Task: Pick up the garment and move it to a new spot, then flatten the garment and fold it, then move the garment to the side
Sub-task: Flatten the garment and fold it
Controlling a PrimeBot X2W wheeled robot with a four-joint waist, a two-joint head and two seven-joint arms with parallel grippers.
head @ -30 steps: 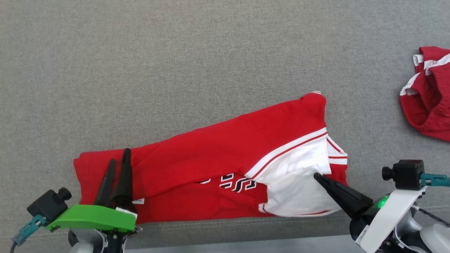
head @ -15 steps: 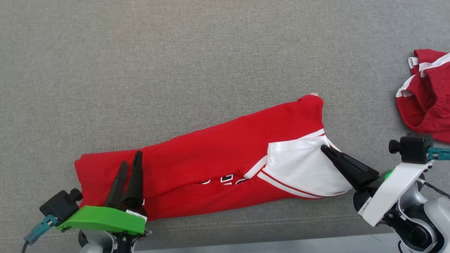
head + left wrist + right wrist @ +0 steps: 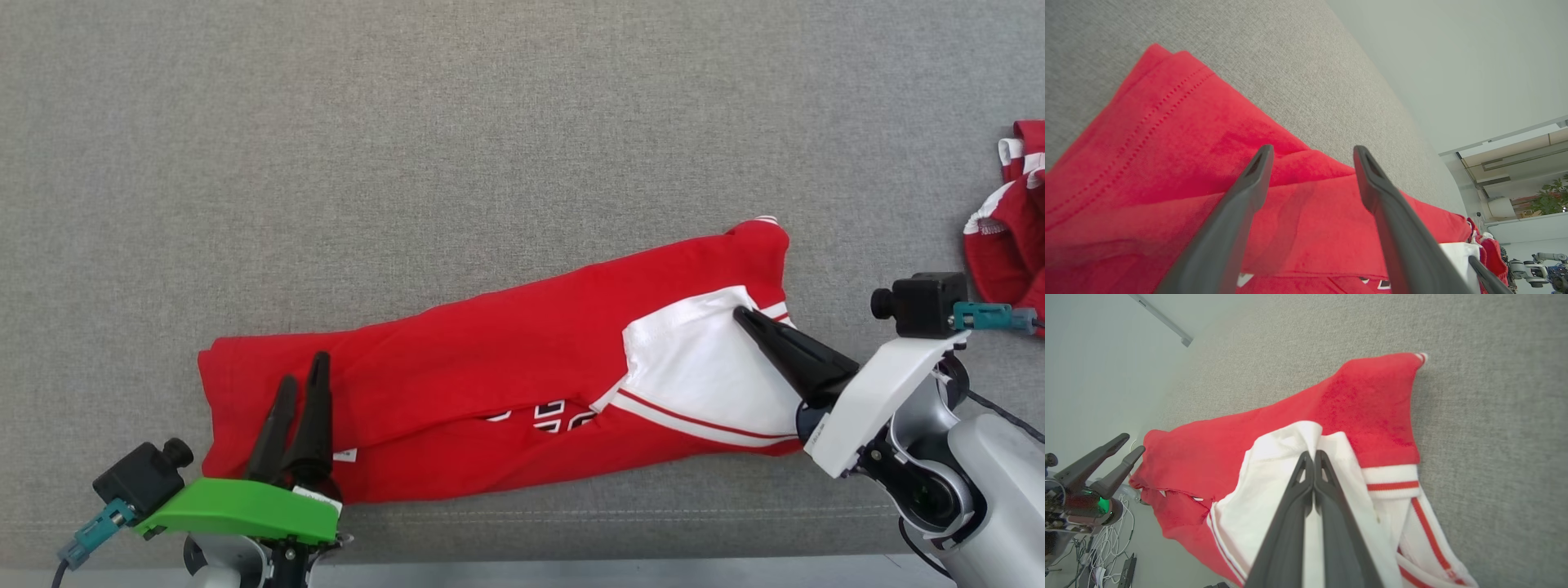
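Two long dark fingers of the right gripper [image 3: 741, 314] [image 3: 1312, 455] are pressed together with no gap between them, pinching a raised fold of white cloth at their tips. That fold belongs to the white panel [image 3: 702, 376] [image 3: 1274, 486], edged with red stripes, at the right end of the red cloth garment [image 3: 490, 351] [image 3: 1363, 404] [image 3: 1167, 122]. The panel is turned up over the red body, and its striped cuff hangs just beside the fingers in the right wrist view.

At the other end, the left gripper [image 3: 304, 369] [image 3: 1312, 153] [image 3: 1132, 443] has its fingers parted to a moderate gap with nothing between them. It is poised over the garment's left end, above layered red folds with a stitched hem; whether the tips touch the cloth cannot be told. A small white label [image 3: 344, 454] shows just beside its base.

The garment lies stretched in a long, narrow band across the grey woven upholstered surface [image 3: 408, 122], low in the head view, its right end angled farther from the robot than its left. Black-and-white lettering [image 3: 559, 415] peeks from a gap between the layers near the middle. Well apart at the right edge, a second crumpled red-and-white cloth item [image 3: 1008, 245] rests on the same surface.
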